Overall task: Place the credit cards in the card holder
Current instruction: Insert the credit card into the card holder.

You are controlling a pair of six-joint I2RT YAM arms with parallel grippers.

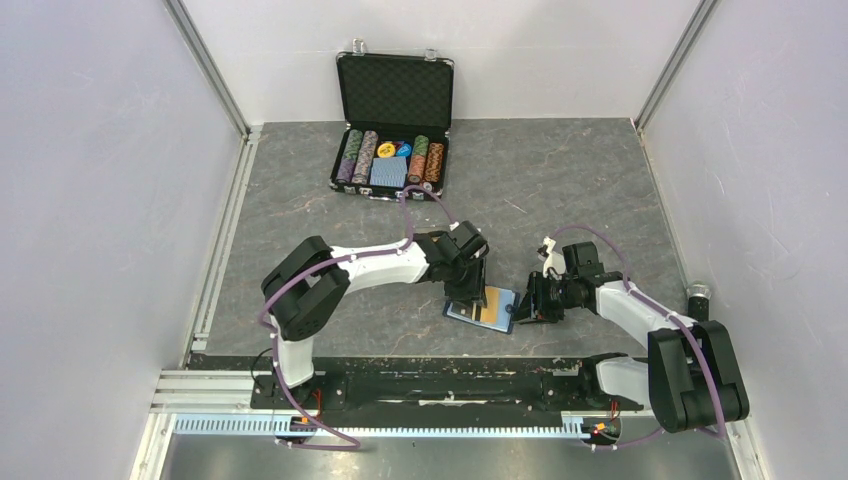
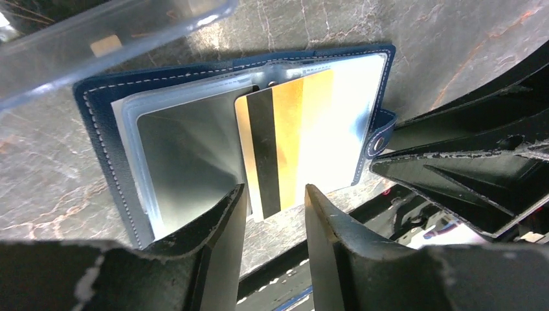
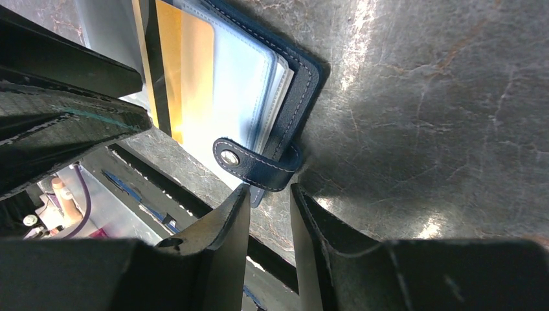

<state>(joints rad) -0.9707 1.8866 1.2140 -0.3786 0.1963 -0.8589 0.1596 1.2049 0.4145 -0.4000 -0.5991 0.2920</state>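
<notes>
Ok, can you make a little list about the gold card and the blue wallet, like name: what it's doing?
card holder: lying open on the table, clear pockets showing
gold card: has a black stripe, partly in a pocket, one end sticking out
left fingers: apart, one on each side of the card's sticking-out end
right fingers: a little apart, nothing between them, right by the snap tab
clear tray: next to the holder
chip briefcase: open at the far side of the table
</notes>
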